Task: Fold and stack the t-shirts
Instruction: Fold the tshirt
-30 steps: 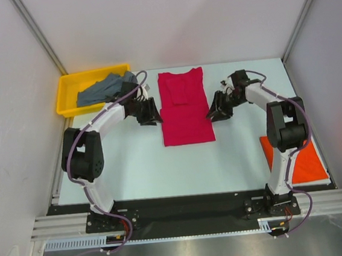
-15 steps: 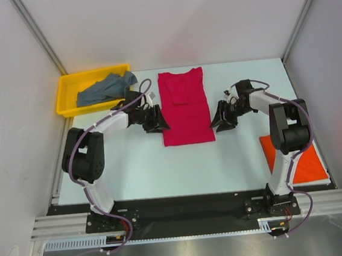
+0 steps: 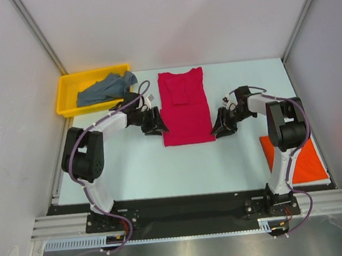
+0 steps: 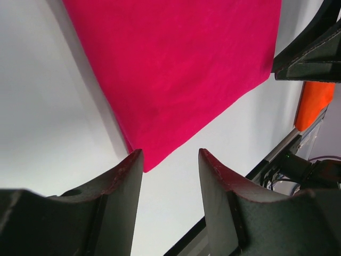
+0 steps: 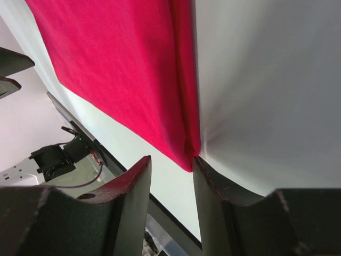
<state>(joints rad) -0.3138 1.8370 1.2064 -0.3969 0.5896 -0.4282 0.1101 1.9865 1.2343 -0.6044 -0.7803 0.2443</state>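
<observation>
Sliding toward 6 o'clock, my left claw (image 3: 157,124) and right claw (image 3: 222,125) now flank the hem corners of the crimson-pink cloth t-shirt (image 3: 184,111) mid-way across the counter (image 3: 132,162). Both are apart, gripping nothing. Next I should pinch the corners and fold toward 12 o'clock.

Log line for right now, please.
left tool: open at crimson shirt near-left corner | right tool: open at near-right corner | orange shirt: lying near-right | grey-blue shirt: in yellow tray

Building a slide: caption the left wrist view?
Open left pincer poised at a corner of the crimson t-shirt lying flat on the white table.
</observation>
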